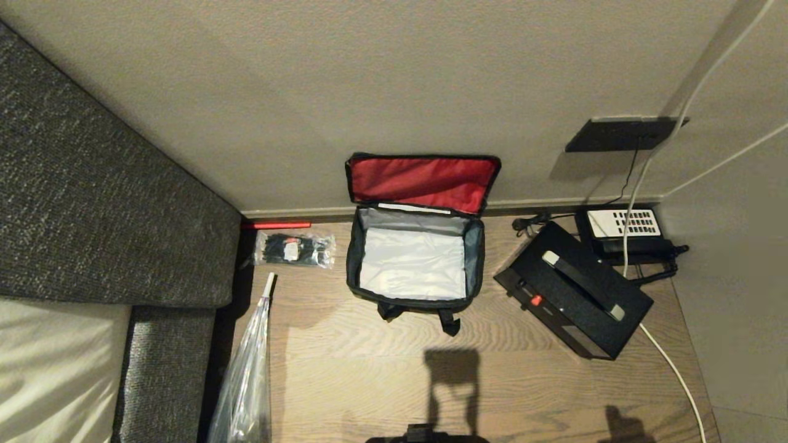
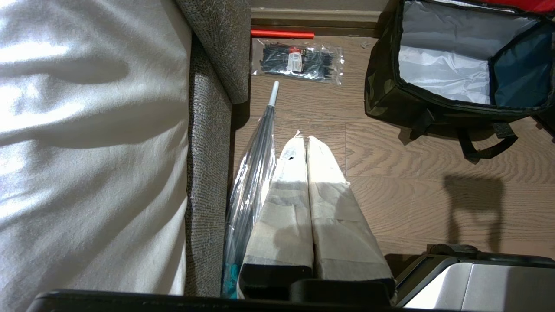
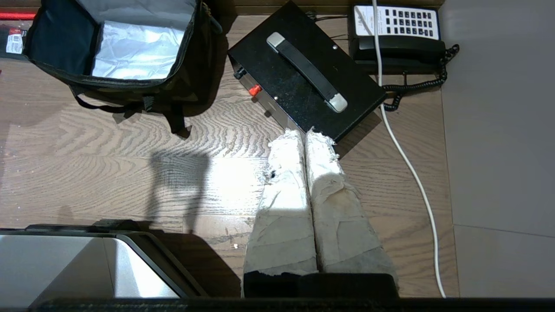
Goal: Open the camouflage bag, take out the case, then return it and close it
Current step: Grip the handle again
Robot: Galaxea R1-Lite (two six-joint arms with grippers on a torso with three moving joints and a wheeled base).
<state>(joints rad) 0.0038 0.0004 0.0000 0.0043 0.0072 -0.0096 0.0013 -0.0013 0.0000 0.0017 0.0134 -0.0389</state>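
While parked, both grippers empty.

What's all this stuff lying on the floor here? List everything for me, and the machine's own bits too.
Soft camouflage bag: one, green-brown-black, red lid lining, open and empty, by the wall.
Flat hard case: one, black, red latch, on the floor right of the bag.
Desk telephone: one, black with white keypad, in the corner behind the case.
White cable: one, running past the case.
Packet of cable ties: one, black in clear plastic, left of the bag.
Clear umbrella: one, beside the grey sofa.
Left gripper: taped white, shut, above the umbrella.
Right gripper: taped white, shut, near the case.
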